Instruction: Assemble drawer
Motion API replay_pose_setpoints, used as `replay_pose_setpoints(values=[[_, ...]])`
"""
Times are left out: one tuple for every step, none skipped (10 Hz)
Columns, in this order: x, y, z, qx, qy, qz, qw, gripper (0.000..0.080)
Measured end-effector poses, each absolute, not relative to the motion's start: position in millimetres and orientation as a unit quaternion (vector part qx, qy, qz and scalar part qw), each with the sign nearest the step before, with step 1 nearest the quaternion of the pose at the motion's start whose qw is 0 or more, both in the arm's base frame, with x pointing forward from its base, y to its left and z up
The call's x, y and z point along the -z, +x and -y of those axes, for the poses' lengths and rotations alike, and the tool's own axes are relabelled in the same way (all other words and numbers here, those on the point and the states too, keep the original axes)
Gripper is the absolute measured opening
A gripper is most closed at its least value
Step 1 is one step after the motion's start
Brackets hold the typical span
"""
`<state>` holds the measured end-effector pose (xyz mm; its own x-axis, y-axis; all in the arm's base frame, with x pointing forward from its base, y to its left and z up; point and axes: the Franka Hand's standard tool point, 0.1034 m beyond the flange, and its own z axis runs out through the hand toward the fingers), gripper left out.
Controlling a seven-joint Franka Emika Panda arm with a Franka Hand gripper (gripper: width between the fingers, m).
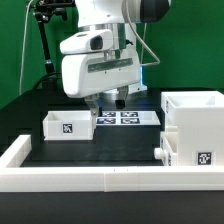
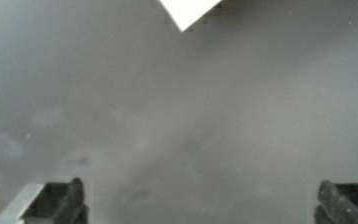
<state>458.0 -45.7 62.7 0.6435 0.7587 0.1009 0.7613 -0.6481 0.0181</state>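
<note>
The drawer's tall white shell (image 1: 195, 128) stands at the exterior view's right, with a knobbed tray (image 1: 168, 150) partly in its lower front and a tag showing. A second small white tray (image 1: 67, 125) with a tag sits at the left. My gripper (image 1: 109, 101) hangs above the table between them, near the marker board (image 1: 125, 117). In the wrist view its two fingers (image 2: 53, 203) stand wide apart with only bare grey table between them, and a white corner (image 2: 188, 12) shows beyond. The gripper is open and empty.
A long low white rail (image 1: 70, 178) runs along the front edge and up the left side. Black stands and cables rise at the back left.
</note>
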Motion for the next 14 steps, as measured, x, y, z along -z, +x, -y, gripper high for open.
replay_pose_setpoints(values=[[-62.7, 457.5, 49.0, 0.046, -0.902, 0.429, 0.015, 0.0649], [-62.0, 457.5, 48.9, 0.045, -0.888, 0.458, 0.012, 0.0649], [-61.5, 457.1, 48.7, 0.044, -0.869, 0.493, 0.010, 0.0649], [-61.0, 456.8, 49.1, 0.043, -0.853, 0.520, 0.008, 0.0649], [-60.6, 456.2, 50.5, 0.043, -0.846, 0.532, 0.007, 0.0649], [-60.0, 454.6, 61.4, 0.053, -0.834, 0.549, -0.006, 0.0649], [-57.5, 448.2, 72.0, 0.049, -0.830, 0.555, -0.010, 0.0649], [-56.7, 445.7, 78.2, 0.048, -0.815, 0.578, -0.016, 0.0649], [-56.3, 444.8, 79.7, 0.050, -0.822, 0.567, -0.017, 0.0649], [-56.2, 444.8, 79.5, 0.050, -0.827, 0.560, -0.016, 0.0649], [-56.1, 444.8, 79.5, 0.050, -0.827, 0.560, -0.016, 0.0649], [-57.2, 445.6, 80.3, 0.051, -0.842, 0.536, -0.015, 0.0649], [-66.5, 451.9, 84.8, 0.060, -0.876, 0.478, -0.020, 0.0649], [-73.1, 454.2, 89.1, 0.071, -0.896, 0.437, -0.028, 0.0649]])
